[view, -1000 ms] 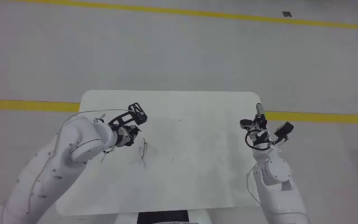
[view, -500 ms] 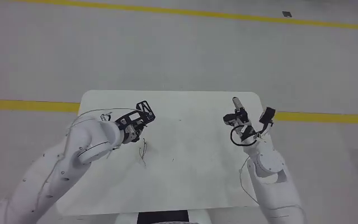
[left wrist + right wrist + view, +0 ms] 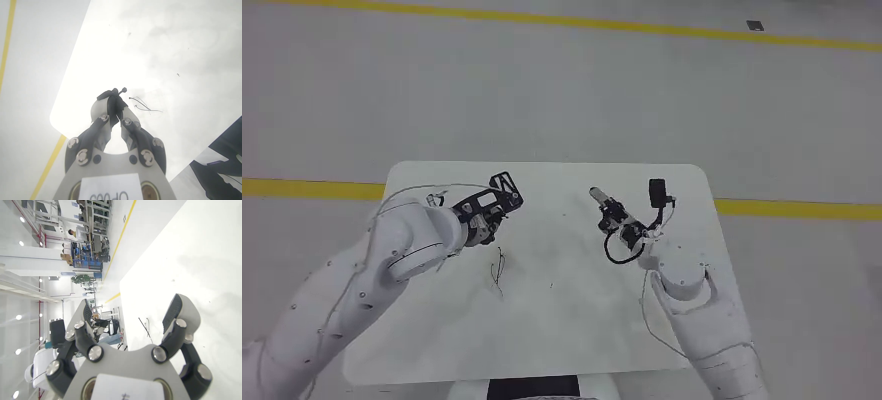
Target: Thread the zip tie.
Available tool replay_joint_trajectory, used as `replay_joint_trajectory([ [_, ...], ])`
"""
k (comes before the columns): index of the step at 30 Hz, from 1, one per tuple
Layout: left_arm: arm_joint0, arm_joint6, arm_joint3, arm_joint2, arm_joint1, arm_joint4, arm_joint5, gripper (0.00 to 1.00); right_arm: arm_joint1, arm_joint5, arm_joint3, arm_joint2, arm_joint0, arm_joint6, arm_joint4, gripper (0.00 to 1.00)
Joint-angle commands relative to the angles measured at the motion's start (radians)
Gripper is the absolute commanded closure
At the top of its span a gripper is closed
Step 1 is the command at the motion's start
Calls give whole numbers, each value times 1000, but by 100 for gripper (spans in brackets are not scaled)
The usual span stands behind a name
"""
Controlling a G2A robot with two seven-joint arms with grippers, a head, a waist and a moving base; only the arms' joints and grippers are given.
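Note:
My left gripper (image 3: 115, 95) is shut on a thin black zip tie (image 3: 123, 89), whose small head sticks out past the fingertips. In the top view this gripper (image 3: 504, 190) hangs over the table's left half. A few loose black zip ties (image 3: 499, 268) lie on the table just in front of it, and they show on the white surface beyond the left fingers as loose zip ties (image 3: 143, 105). My right gripper (image 3: 628, 192) is over the table's middle right, open and holding nothing. In its own view the right gripper (image 3: 130, 308) faces the loose zip ties (image 3: 146, 328).
The white table (image 3: 572, 330) has rounded corners and small dark specks. Grey floor with yellow lines (image 3: 302, 187) surrounds it. Between the two grippers lies bare table surface.
My right arm has swung left from the table's right edge to over its middle right, still open. My left gripper has shifted a little right and toward the far edge.

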Motion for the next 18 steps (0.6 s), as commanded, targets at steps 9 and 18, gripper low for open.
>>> replay_joint_trajectory([
  [9, -1, -1, 1, -1, 0, 3, 3, 100, -1, -10, -4, 7, -2, -25, 4, 0],
  [18, -23, 74, 25, 66, -3, 36, -5, 100, -14, 23, 57, -95, 108, 104, 10, 0],
])
